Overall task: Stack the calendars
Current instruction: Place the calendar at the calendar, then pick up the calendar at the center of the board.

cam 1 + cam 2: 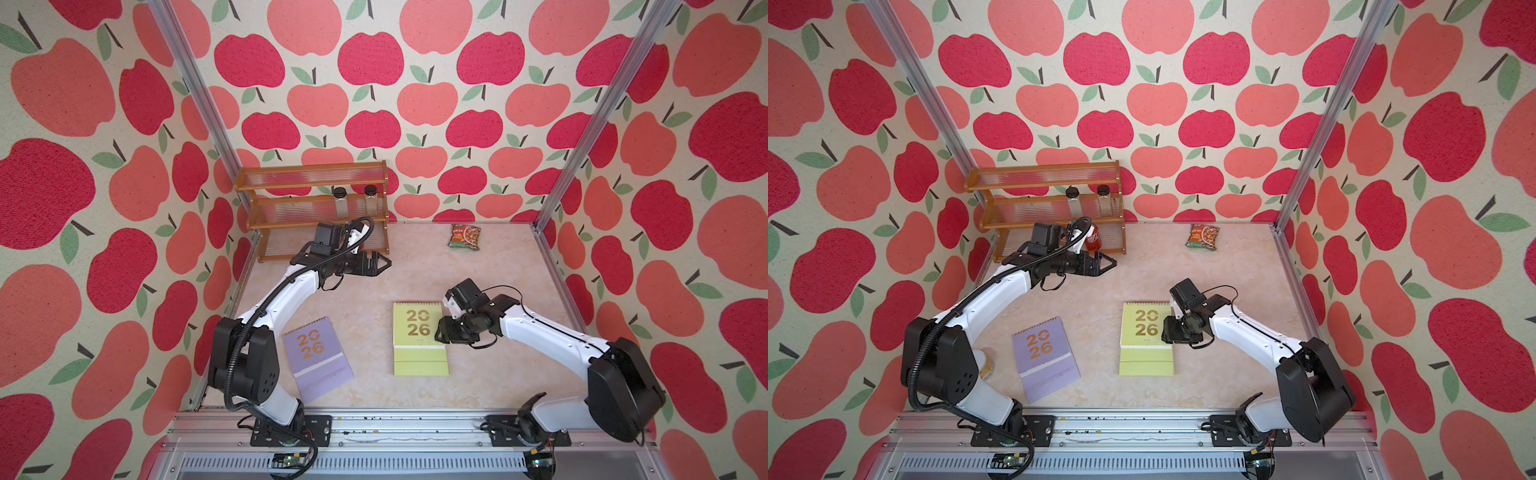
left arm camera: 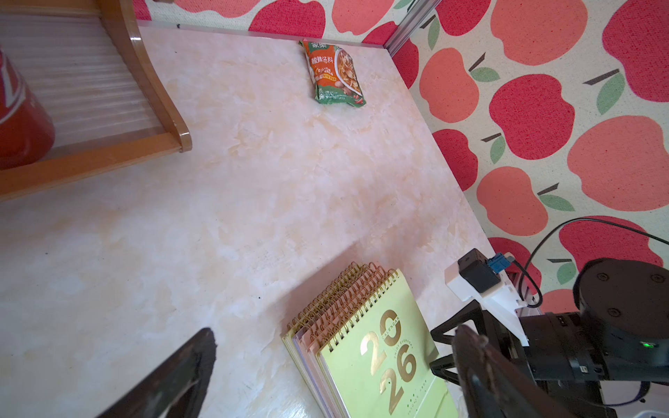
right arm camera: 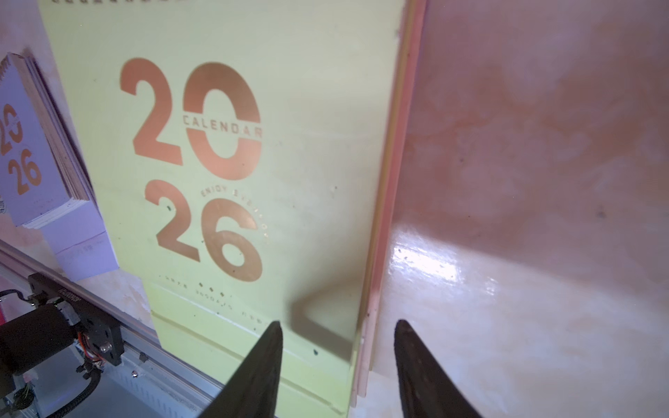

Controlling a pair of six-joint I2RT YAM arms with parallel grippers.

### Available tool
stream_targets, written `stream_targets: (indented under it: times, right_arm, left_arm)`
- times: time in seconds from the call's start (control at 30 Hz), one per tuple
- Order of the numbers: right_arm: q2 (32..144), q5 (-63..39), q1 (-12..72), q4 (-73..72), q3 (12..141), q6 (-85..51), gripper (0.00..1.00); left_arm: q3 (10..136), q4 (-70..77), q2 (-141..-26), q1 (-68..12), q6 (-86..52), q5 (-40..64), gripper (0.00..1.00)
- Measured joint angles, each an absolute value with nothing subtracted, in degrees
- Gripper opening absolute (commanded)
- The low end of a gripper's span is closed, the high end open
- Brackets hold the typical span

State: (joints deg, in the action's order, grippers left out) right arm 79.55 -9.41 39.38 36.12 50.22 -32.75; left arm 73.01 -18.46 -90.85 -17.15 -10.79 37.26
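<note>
Both top views show a pile of calendars (image 1: 419,338), a yellow-green one on top, lying flat a little toward 6 o'clock from the middle of the surface (image 1: 498,386). In the left wrist view we see pink and lilac edges beneath it. A single lilac calendar (image 1: 318,359) lies apart at 8 o'clock. Our right fingers (image 1: 439,334) sit at the pile's 3 o'clock edge, partly spread, straddling that edge and clamping nothing. Our left fingers (image 1: 384,262) hang spread wide and empty toward 11 o'clock, before the rack (image 1: 291,216). A snack packet (image 1: 464,237) lies at 1 o'clock.
</note>
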Motion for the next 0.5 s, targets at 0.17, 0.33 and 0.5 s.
stream_targets:
  times: [0.17, 0.33, 0.5]
  right_arm:
    - [78.76, -6.63, 39.40, 37.76, 52.53, -31.44, 0.71]
    - [79.09, -3.81, 41.32, 38.70, 59.09, -28.18, 0.78]
    - [83.99, -2.59, 44.80, 37.32, 70.30, -24.27, 0.79]
  left_arm:
    - [71.68, -18.65, -90.52, -16.91, -11.18, 36.27, 1.00]
    - [65.23, -19.90, -86.17, -13.58, -14.37, 33.69, 1.00]
    - [59.59, -23.79, -75.68, -7.90, -18.72, 27.70, 1.00]
